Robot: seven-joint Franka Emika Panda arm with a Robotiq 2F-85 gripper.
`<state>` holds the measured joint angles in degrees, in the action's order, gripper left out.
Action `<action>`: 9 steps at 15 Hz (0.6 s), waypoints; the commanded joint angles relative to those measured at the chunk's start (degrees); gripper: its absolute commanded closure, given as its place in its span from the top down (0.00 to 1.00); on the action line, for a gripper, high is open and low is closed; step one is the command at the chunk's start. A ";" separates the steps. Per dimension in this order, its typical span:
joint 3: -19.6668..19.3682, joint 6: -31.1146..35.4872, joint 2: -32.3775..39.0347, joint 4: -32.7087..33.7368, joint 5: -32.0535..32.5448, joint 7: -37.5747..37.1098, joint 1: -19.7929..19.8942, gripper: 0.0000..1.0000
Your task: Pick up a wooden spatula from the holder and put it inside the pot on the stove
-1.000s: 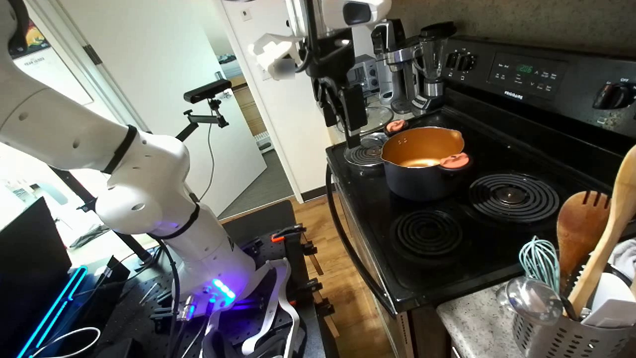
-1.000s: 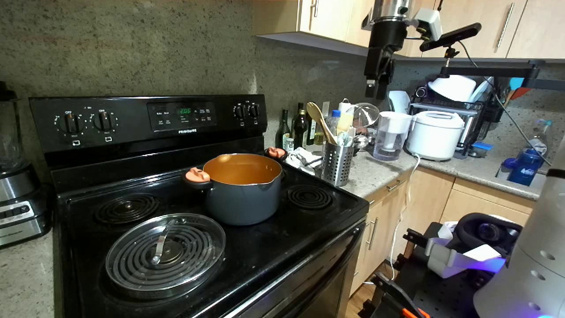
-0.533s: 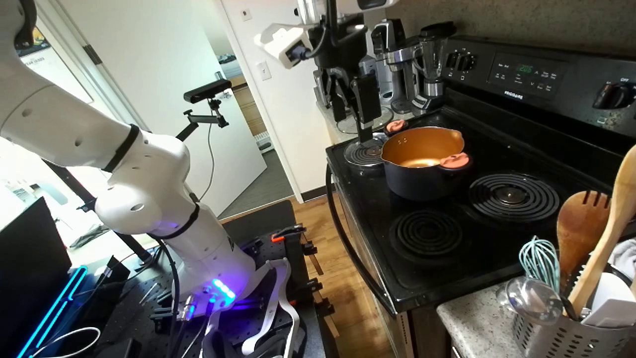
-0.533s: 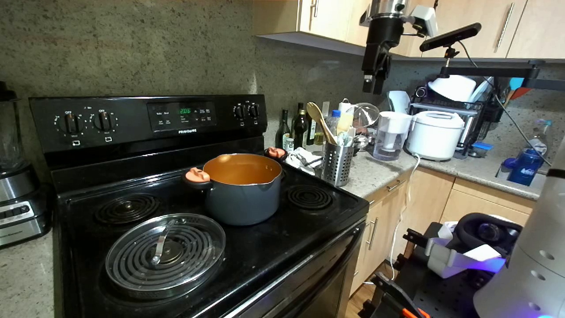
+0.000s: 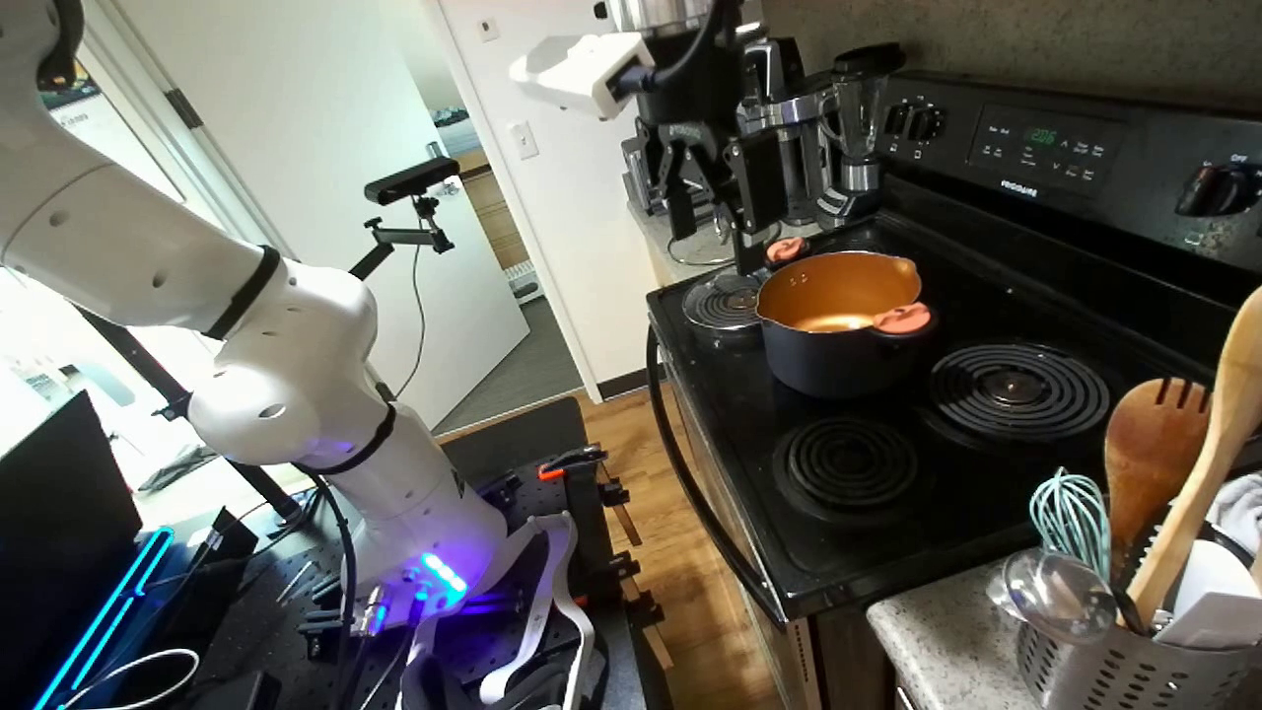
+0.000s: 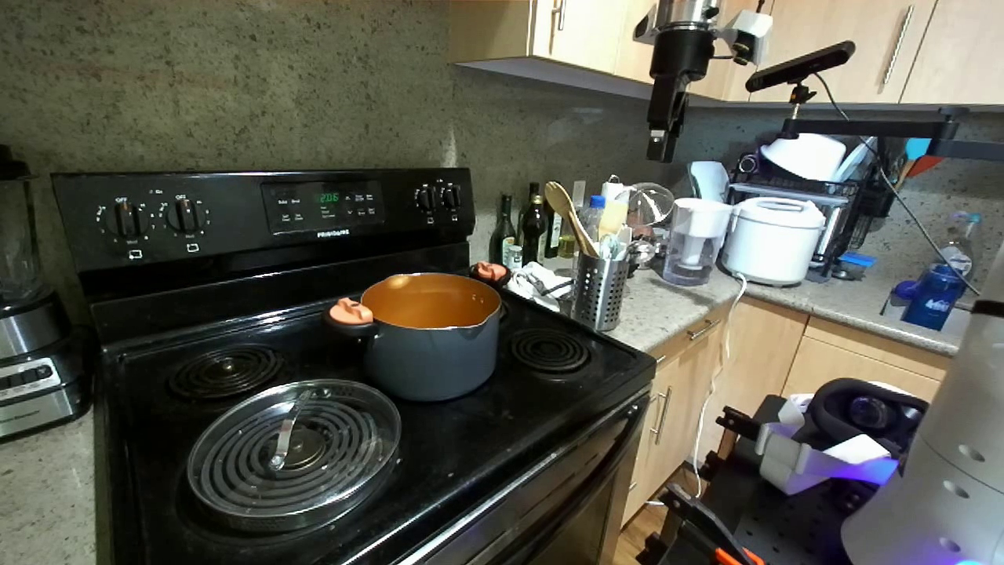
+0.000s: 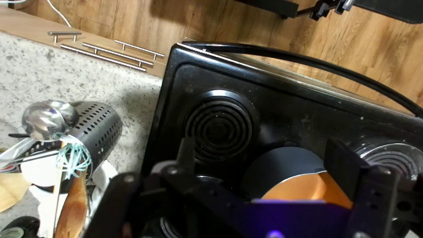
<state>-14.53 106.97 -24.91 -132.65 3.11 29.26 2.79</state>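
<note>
On stove [image 7: 277, 110], pot [image 7: 297, 184] half-hidden by gripper [image 7: 263, 156]: wrist view only.

We see the wooden spatula [image 5: 1211, 456] cut off at right in an exterior view, the holder [image 5: 1134, 673] at bottom, the pot [image 7: 287, 168] partly hidden behind the pincer [image 7: 264, 155] in the wrist view

End effector [image 5: 717, 247]: sits nearer the pot [image 5: 838, 357] in an exterior view | turned, its fingers [image 6: 654, 149] overlapping more in an exterior view
</note>
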 commanded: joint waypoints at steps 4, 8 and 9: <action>-0.68 0.56 -1.50 1.01 4.37 8.96 0.96 1.00; -2.17 8.03 -4.15 -0.39 1.58 9.88 1.36 1.00; -2.57 11.30 -4.60 -0.96 0.33 8.69 1.43 1.00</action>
<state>-16.20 111.63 -27.04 -131.74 6.14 38.20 3.53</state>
